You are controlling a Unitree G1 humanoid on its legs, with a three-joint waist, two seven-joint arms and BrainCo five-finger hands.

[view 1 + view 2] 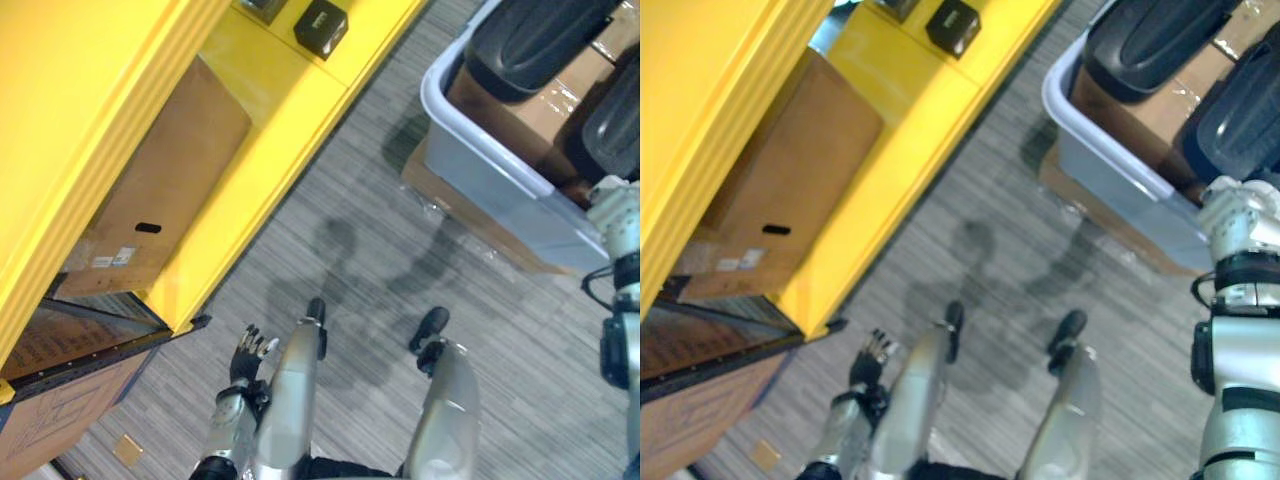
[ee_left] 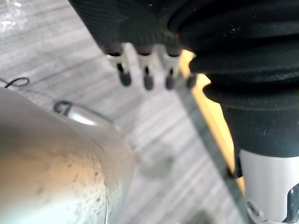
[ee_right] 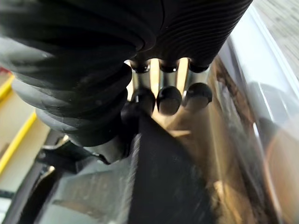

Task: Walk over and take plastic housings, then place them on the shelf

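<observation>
Right hand: the right hand [image 3: 169, 99] is at the far right, inside the bin [image 1: 480, 160]. In its wrist view the fingers bend over the edge of a plastic housing [image 3: 159, 177] with the thumb against it, which I read as a pinch grip on that edge.
Left hand: the left hand [image 1: 250, 352] hangs low and near on the left, fingers loose and holding nothing, above the floor [image 1: 400, 260].
Plastic housings: black moulded plastic housings [image 1: 530, 40] lie in the bin on brown cardboard, far right.
Shelf: the yellow shelf [image 1: 290, 110] runs along the left, well apart from the bin. A cardboard box [image 1: 170, 180] sits on its lower level and small black parts [image 1: 320, 27] on the ledge beyond.
Step in hand: judged to be taking one housing out of the bin.
Doing it well: firm up the hold before lifting, since an edge pinch on a broad shell may let it swing. Raise it straight above the bin wall, clear of the neighbouring housing, then turn left toward the shelf.
Risk: the housing could catch on the bin rim or slip from the grip.
</observation>
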